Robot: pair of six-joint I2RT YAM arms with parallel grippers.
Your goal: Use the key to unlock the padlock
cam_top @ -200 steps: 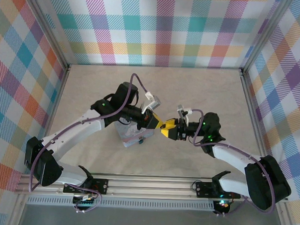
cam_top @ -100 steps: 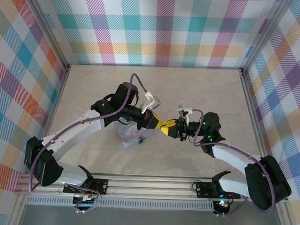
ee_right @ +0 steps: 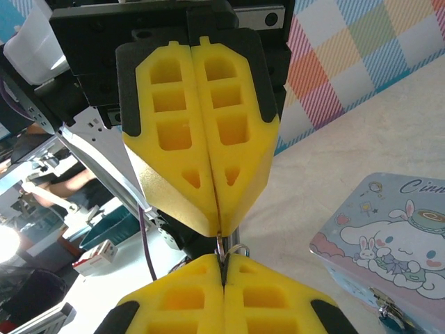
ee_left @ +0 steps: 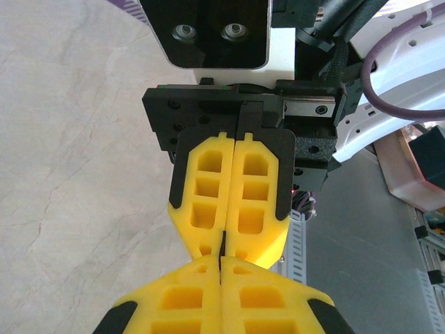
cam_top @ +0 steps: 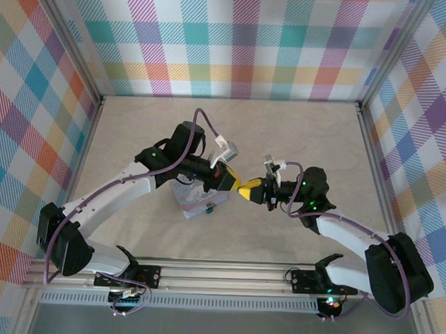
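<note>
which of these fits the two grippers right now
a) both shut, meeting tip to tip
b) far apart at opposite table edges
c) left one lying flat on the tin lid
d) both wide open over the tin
a: in the top view the left gripper and the right gripper meet tip to tip, each with its yellow fingers pressed together, just beside the tin.
</note>
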